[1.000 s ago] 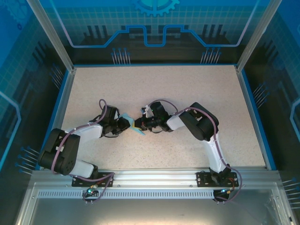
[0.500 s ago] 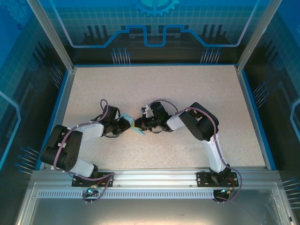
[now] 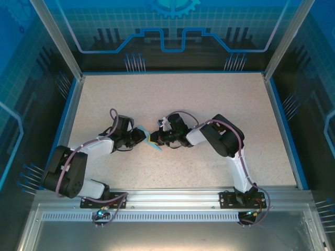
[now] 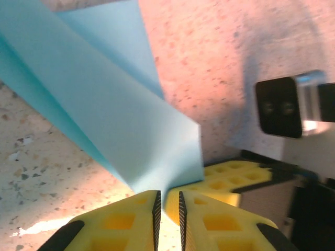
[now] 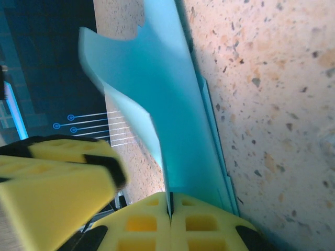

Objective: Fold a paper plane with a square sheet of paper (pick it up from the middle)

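Paper [image 4: 120,115], thin, limp and easily torn, sat between both claws near the middle of the table [image 3: 220,104]. Left claw [image 4: 168,204] hung empty beside it, jaws barely apart; right claw [image 5: 170,208] clamped fully shut on a folded edge. Creased edges probably offered the firmest hold.

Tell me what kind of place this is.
Probably an enclosed robot test cell in a lab or demo booth: speckled beige tabletop fenced by aluminium frame posts, blue circuit-pattern wall panels, and two robot arms bolted to a slotted aluminium rail.
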{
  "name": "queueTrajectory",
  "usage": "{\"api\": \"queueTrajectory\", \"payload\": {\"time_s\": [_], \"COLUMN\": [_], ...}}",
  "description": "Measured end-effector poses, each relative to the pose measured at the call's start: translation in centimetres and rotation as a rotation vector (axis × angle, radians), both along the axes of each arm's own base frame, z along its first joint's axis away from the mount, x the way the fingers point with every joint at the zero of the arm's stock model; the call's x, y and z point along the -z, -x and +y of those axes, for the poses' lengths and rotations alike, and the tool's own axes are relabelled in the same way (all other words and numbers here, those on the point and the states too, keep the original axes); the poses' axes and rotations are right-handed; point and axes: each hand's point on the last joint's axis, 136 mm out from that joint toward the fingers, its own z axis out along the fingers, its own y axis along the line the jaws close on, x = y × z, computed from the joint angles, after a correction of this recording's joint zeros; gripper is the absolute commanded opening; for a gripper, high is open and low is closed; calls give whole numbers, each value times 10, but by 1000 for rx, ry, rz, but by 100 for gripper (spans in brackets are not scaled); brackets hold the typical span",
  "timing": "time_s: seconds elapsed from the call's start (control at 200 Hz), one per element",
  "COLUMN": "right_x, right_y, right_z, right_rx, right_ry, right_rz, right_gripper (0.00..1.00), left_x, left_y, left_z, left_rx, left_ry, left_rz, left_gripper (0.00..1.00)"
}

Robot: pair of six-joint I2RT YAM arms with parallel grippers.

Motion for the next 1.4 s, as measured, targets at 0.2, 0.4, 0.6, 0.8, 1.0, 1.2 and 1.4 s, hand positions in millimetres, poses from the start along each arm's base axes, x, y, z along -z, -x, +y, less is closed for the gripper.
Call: {"api": "queueTrajectory", "payload": {"time_s": [0.2,0.4,0.6,0.8,1.0,1.2,1.4], "right_x": [0,0,0,0,0,1,1], "right_y": [0,0,0,0,0,-1,-1], "right_z": [0,0,0,0,0,0,0], "right_rx": [-1,0,0,0,0,2,2], "right_ry": [1,1,1,1,1,3,3], "right_rz": [-2,-2,-2,-2,-2,-3,-3], "right_gripper": [0,0,0,0,0,0,0], "left_x": [-3,11,16,22,27,30,30], "left_y": [-3,-1,0,-1,-2,-3,-3], "left_z": [1,1,2,2,1,1,1], "left_rx": [-5,-6,-6,-4,-1,0,0], "left_ry": [-2,-14,-18,-24,-27,-29,-29], "left_rz": [-18,20,35,49,53,58,58], "left_gripper": [13,12,12,11,11,11,10]}}
